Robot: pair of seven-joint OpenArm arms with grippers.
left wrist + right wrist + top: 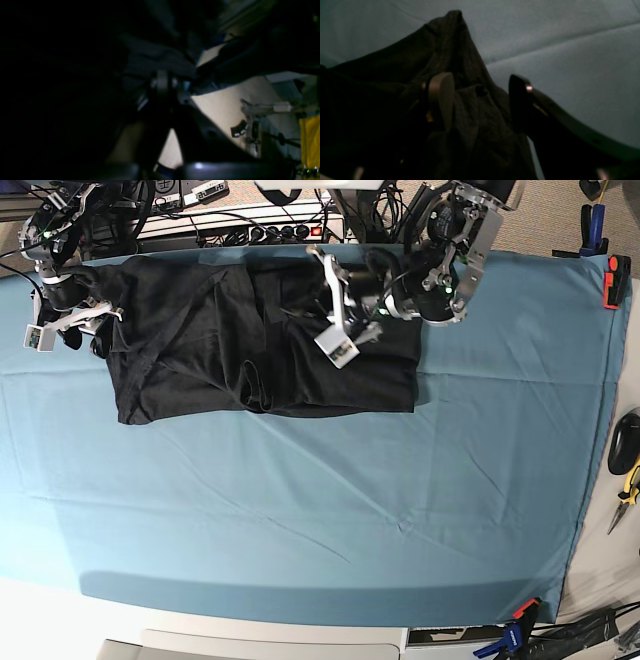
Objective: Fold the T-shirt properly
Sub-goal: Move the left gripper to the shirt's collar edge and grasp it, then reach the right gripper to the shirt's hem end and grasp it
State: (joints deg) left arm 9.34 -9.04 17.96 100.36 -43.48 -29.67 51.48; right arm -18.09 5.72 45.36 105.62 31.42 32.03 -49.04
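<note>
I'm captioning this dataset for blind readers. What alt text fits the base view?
Overhead view: a black T-shirt lies partly folded on a teal table cloth. The left tool is over the shirt's middle, and the right tool stands open at its edge.

The right gripper [88,330] sits at the far left edge of the black T-shirt [200,350], and bare teal tablecloth [300,510] lies open on its near side, wide and flat. Behind it, cables and equipment [200,210] crowd the table's back edge. The left gripper [345,350] rests over the shirt's middle, its own arm [440,260] filling the space behind and to one side. Past the cloth's far side edge lie an orange clamp [611,280] and pliers [625,495].
</note>
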